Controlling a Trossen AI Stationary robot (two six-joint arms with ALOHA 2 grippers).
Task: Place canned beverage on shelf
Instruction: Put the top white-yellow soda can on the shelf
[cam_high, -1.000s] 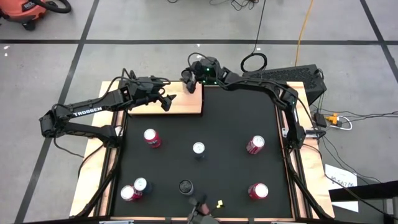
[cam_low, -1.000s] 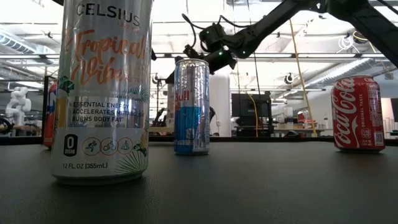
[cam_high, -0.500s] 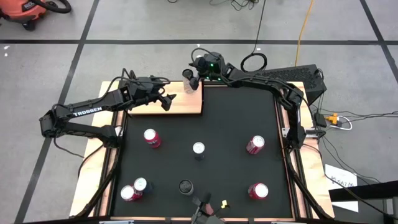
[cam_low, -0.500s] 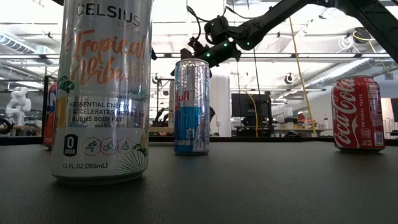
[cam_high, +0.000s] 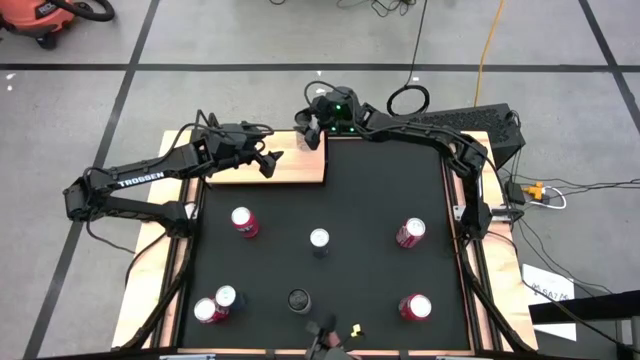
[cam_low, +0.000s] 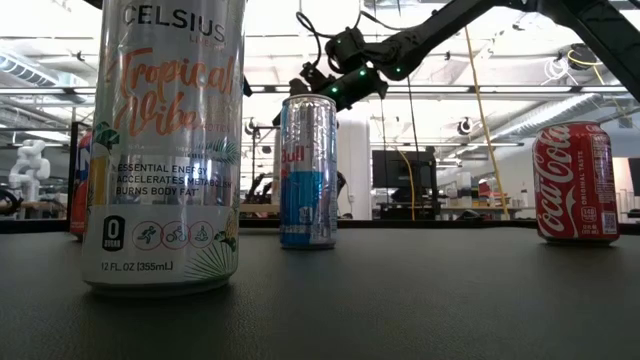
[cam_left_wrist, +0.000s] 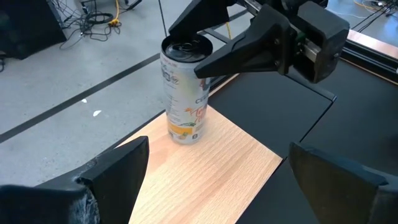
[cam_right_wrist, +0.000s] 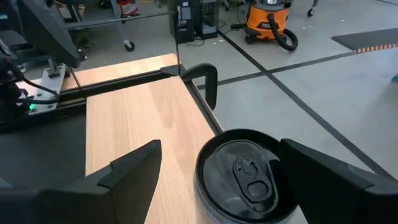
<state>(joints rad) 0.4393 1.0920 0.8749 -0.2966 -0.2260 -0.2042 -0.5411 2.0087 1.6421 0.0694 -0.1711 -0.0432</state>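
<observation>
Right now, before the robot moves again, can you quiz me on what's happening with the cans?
1. True or false: the white and orange can lies on its side on the shelf.
2. Pick one. The left gripper over the shelf is: A) shut on a red can, B) open and empty, C) out of sight.
3. Fill in: the ___ gripper is the one at the white and orange can.

Key: 1 false, it stands upright near the shelf's corner. 2 B. 3 right.
</observation>
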